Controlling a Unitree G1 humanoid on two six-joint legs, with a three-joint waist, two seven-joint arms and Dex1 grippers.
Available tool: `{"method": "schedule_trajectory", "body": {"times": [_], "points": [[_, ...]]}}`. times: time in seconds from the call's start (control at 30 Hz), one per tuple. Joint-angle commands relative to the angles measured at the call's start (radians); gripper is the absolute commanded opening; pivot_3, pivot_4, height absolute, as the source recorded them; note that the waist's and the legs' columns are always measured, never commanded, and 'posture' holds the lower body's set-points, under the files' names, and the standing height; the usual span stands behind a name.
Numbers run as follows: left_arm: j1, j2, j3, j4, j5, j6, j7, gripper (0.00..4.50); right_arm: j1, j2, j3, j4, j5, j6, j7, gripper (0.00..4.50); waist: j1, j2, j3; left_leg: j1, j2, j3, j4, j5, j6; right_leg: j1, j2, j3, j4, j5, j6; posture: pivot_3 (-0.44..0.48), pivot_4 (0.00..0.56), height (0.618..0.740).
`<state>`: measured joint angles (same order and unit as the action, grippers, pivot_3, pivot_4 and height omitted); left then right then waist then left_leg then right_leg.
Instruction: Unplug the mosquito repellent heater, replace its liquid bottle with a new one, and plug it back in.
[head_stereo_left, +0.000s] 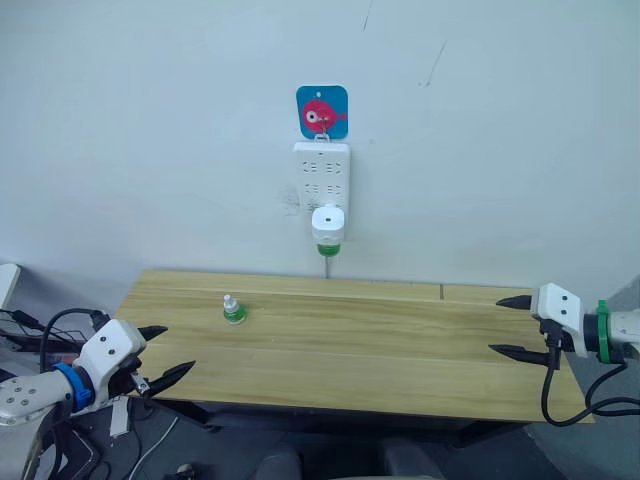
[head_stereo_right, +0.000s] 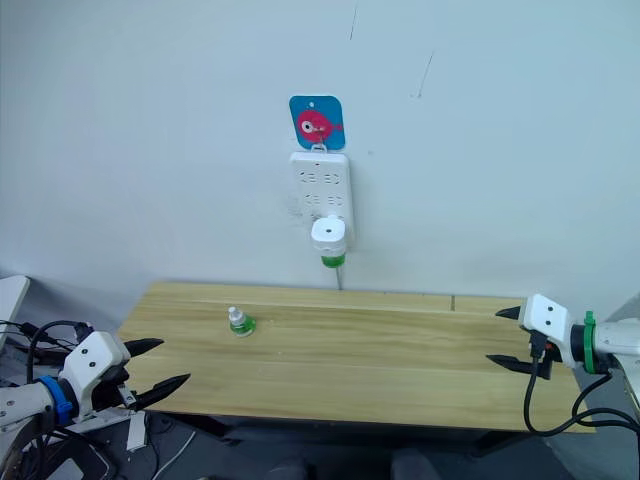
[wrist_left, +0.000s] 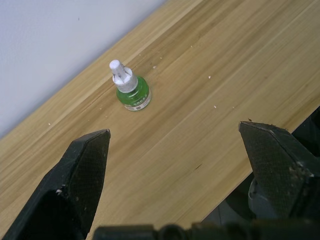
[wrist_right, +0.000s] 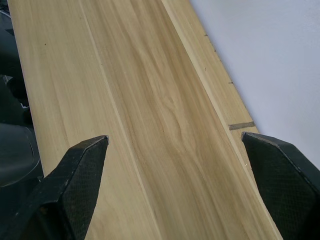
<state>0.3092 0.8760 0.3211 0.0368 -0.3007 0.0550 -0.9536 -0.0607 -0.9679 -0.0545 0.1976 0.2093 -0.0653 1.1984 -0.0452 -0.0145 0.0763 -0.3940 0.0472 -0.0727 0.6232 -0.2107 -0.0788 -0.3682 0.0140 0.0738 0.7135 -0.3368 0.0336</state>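
On the wall behind the worktop we see a long white power strip (head_stereo_left: 322, 186) hanging upright below a blue card with a pink fish (head_stereo_left: 322, 111). The mosquito repellent heater (head_stereo_left: 328, 223) sits plugged into the strip's lowest socket, its rounded white body facing outward. A green liquid bottle (head_stereo_left: 328, 248) hangs from its underside, just above the worktop's back edge. A thin cable drops from the strip toward that edge.

We note a second bottle, the spare bottle (wrist_left: 130, 88), standing upright on the wooden worktop (head_stereo_left: 400, 350) toward its left end, nearer the back edge than the front. It has a green base, a paler collar and a white tip. It stands alone, touching nothing.

Our left gripper (head_stereo_left: 160, 353) hovers off the worktop's front-left corner, jaws spread wide and holding nothing. In the left wrist view the spare bottle lies ahead of the two black fingers (wrist_left: 85, 165), well apart from them.

Our right gripper (head_stereo_left: 512, 325) hovers over the worktop's right end, fingertips pointing in toward the middle, jaws likewise spread and holding nothing. In the right wrist view bare wood grain runs between its fingers (wrist_right: 82, 170), with the wall along the back edge.

Both grippers are well apart from the heater.
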Motion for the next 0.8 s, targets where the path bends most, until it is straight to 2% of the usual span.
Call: {"method": "schedule_trajectory", "body": {"times": [0.03,0.27,0.53,0.8], "points": [[-0.019,0.010,0.029,-0.019,-0.023,-0.005,-0.025,4.50,-0.014,-0.014,-0.025,-0.008,-0.001,-0.018,0.005,4.46,0.000,0.000,0.000,0.000,0.000,0.000,0.000,0.000,0.000,0.000,0.000,0.000,0.000,0.000,0.000,0.024,0.054,0.725],[-0.043,0.014,0.020,0.011,-0.041,-0.011,-0.113,4.50,-0.012,-0.019,-0.027,0.004,-0.023,0.011,-0.025,4.46,0.000,0.001,0.002,0.000,0.000,0.000,0.000,0.000,0.000,0.000,0.000,0.000,0.000,0.000,0.000,0.015,0.051,0.725],[-0.096,0.019,0.026,0.028,-0.120,0.034,-0.242,4.50,0.013,-0.044,-0.053,0.004,-0.018,0.023,-0.015,4.46,-0.004,0.002,0.002,0.000,0.000,0.000,0.000,0.000,0.000,0.000,0.000,0.000,0.000,0.000,0.000,-0.011,0.054,0.725],[-0.139,0.015,0.013,0.082,-0.077,-0.008,-0.239,4.50,0.061,-0.056,-0.090,-0.028,-0.009,0.041,-0.019,4.46,-0.012,0.002,0.003,0.000,0.000,0.000,0.000,0.000,0.000,0.000,0.000,0.000,0.000,0.000,0.000,-0.034,0.061,0.725]]}}
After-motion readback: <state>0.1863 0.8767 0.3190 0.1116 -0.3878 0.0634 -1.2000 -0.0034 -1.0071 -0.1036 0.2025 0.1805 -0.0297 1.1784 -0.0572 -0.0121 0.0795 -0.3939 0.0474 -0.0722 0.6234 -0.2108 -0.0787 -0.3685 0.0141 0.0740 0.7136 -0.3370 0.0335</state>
